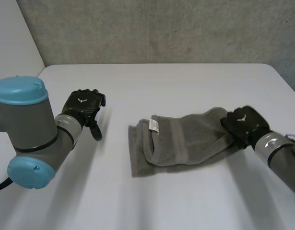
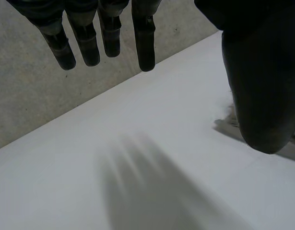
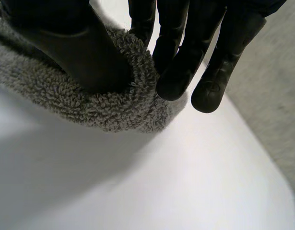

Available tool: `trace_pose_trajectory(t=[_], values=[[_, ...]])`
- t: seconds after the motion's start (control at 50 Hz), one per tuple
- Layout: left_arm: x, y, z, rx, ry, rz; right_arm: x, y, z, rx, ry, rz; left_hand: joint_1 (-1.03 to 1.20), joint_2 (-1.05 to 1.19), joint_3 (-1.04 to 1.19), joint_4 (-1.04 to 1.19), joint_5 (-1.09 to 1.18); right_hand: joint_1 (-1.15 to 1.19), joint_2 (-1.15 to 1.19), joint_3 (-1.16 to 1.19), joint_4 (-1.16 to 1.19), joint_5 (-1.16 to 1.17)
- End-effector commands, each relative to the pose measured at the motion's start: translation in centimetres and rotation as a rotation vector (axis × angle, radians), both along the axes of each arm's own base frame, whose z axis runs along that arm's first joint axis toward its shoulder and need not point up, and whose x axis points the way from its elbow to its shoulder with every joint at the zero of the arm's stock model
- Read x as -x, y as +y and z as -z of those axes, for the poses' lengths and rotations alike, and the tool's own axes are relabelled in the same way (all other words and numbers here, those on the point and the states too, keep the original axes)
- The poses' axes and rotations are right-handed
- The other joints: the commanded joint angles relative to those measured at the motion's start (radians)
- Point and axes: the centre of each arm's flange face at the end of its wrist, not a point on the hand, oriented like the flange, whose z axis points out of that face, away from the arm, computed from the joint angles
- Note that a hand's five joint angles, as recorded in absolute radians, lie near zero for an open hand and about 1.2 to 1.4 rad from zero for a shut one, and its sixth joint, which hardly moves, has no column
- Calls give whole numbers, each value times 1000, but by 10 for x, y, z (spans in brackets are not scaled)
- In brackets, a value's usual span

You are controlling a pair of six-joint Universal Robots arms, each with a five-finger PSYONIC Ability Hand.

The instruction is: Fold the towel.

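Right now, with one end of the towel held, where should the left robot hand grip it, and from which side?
Probably the free end of the towel, at the doubled edge beside the white label, approached from the side where the left robot hand hovers. That end lies unheld, facing the open hand, while the right robot hand pinches the opposite end.

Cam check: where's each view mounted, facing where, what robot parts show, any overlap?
Head: between and behind the arms, looking down at the table; shows left arm, right arm, left hand, right hand at the towel.
Left wrist: on that wrist, looking along the palm at the table; own straight fingers and thumb.
Right wrist: on that wrist, along the palm; own thumb and fingers pinch the towel's edge.
Shared: head and right wrist both show the right hand on the towel.
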Motion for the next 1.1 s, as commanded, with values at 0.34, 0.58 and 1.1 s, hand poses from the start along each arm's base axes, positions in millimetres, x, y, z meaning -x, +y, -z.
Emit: trace_pose_trajectory(t=[0.34, 0.58, 1.1], values=[[2, -6, -27, 81, 37, -7, -177, 130, 27, 21, 21, -627, -17, -16, -16, -17, -12, 58, 96, 17, 15, 30], [8, -10, -39, 120, 54, 4, -154, 120, 1, 21, -26, -469, -17, -16, -16, -17, -12, -1121, -1083, -1162, -1164, -1149], [91, 50, -17, -88, 349, 179, -30, 16, -44, -230, -393, -4, -31, -31, -31, -31, -27, -1121, -1083, -1162, -1164, -1149]])
